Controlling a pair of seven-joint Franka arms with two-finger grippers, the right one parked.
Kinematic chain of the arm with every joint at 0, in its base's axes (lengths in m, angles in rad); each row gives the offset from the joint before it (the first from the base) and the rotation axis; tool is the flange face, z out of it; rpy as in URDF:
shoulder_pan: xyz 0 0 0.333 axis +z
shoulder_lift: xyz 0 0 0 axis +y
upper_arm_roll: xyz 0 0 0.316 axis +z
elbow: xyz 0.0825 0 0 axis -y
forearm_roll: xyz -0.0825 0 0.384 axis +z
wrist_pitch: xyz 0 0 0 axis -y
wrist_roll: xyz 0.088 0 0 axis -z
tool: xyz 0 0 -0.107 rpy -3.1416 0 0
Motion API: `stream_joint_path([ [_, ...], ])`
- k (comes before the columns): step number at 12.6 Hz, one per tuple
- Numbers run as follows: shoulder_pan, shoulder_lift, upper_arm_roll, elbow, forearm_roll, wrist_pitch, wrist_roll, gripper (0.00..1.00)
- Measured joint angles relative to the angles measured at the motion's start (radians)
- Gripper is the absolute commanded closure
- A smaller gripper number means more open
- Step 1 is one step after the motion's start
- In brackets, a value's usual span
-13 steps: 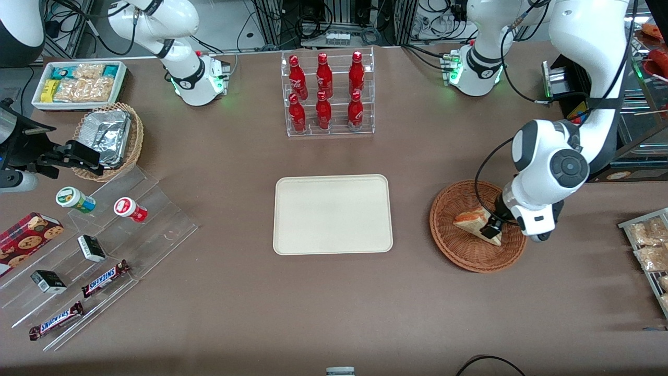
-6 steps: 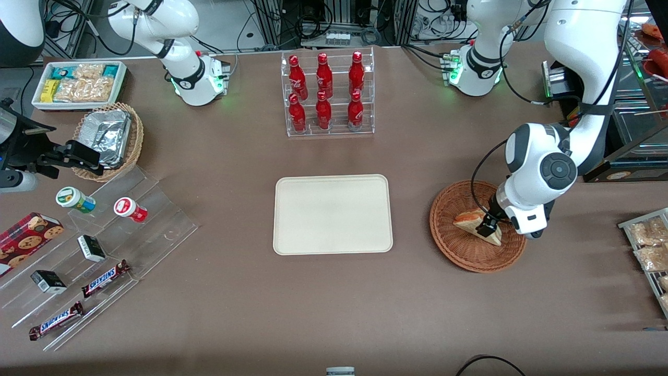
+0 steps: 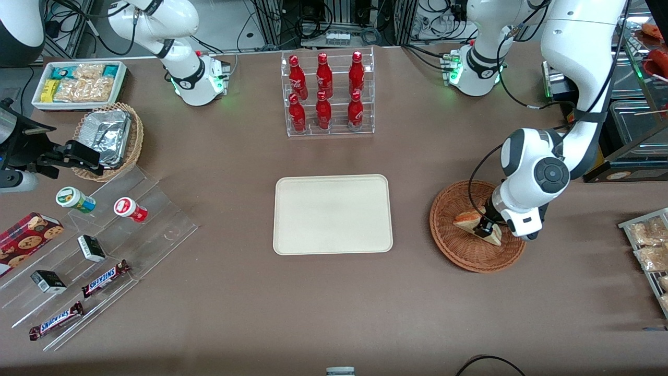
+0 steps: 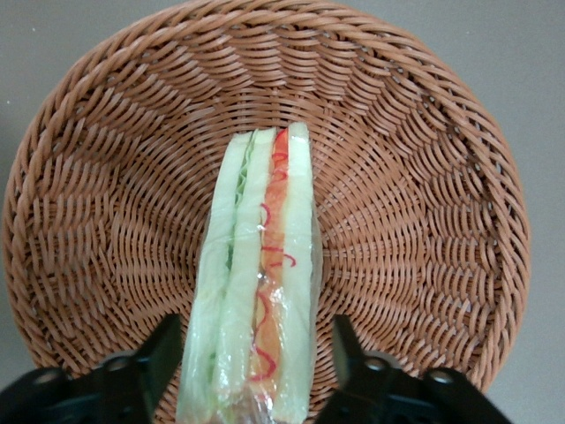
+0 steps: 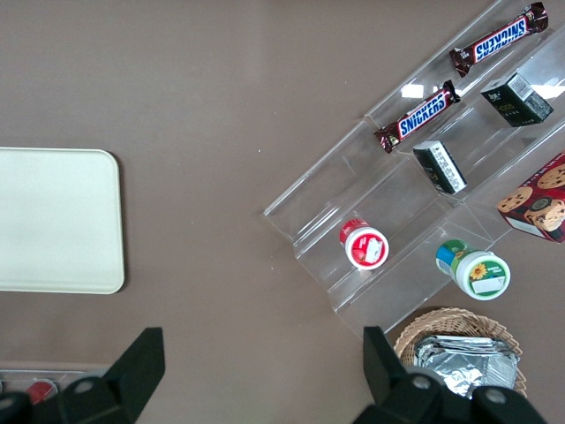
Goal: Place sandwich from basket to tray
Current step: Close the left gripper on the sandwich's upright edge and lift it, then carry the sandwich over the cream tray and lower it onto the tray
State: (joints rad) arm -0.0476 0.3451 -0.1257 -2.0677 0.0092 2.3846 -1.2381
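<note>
The sandwich (image 4: 259,283) stands on edge in the basket (image 4: 424,177), and our gripper (image 4: 258,371) straddles it — fingers (image 4: 164,352) spread wide, not yet pressing. We should close gently on the bread faces, lift above the wicker rim, then cross bare table to the tray (image 3: 332,214).

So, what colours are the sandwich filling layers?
Green and red-orange between pale bread on the sandwich, clearest in the left wrist view.

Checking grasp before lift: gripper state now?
Gripper: open, fingers straddling the sandwich in the basket, gaps on both sides, not clamped.
</note>
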Motion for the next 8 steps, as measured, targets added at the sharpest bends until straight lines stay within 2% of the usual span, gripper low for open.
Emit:
stream_joint_path([
  [4, 0.0, -0.004, -0.009, 0.033, 0.0, -0.03, -0.002, 1.0],
  [6, 0.001, -0.028, -0.033, 0.173, 0.005, -0.287, 0.026, 1.0],
  [8, -0.001, -0.054, -0.097, 0.362, 0.034, -0.564, 0.051, 1.0],
])
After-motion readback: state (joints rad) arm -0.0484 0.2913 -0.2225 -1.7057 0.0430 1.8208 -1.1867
